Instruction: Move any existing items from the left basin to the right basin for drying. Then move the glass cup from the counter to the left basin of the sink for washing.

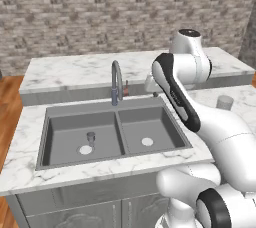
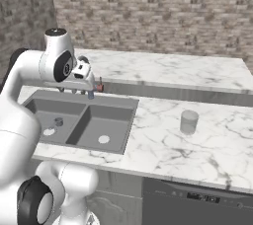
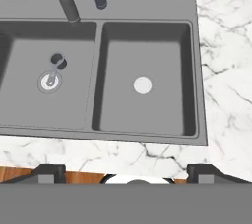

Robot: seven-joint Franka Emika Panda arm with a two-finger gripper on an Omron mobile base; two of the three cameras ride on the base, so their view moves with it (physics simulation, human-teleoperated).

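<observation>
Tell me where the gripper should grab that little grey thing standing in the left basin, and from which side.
Grip the small grey item across its upper body, coming straight down from above. It stands upright by the drain, apart from the left basin's walls, so its sides look free; the open gripper probably spans it easily.

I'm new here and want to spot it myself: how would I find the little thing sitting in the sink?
Start at the grey double sink set in the white marble counter, under the curved faucet. Look in the left basin, right beside its round white drain. The small grey cup stands upright there; the right basin holds nothing but its own drain, and the larger clear glass sits out on the counter.
</observation>
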